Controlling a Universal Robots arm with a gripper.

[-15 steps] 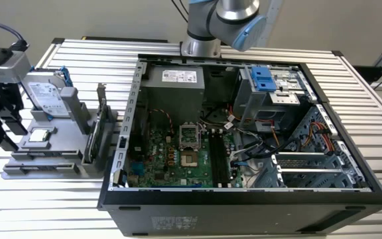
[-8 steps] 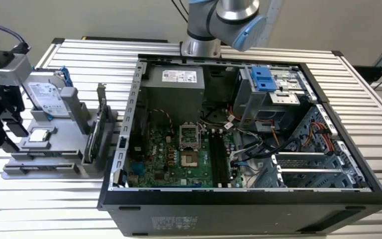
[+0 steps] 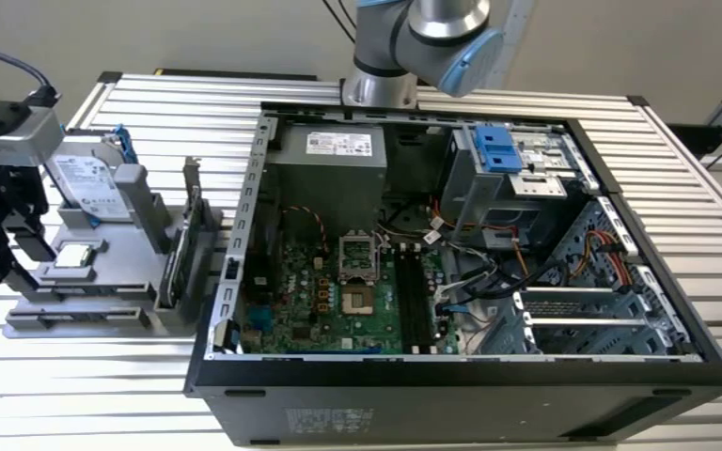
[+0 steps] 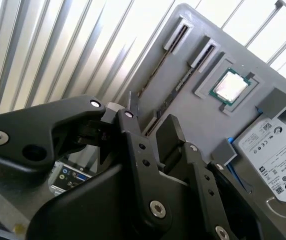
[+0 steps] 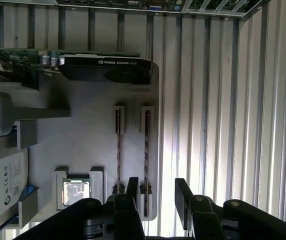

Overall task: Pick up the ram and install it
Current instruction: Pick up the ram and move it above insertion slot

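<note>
In the exterior view, your claw (image 3: 16, 263) hangs over the grey holder (image 3: 86, 324) on the worktop (image 3: 86, 395). In the second wrist view, its fingers (image 4: 170, 131) are spread wide and hold nothing. In the first wrist view, the ram (image 5: 145, 150) stands on edge in a holder slot, beneath that gap.

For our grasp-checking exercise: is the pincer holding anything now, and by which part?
Nothing is held: the pincer is open and empty, near the ram in its grey holder.
</note>
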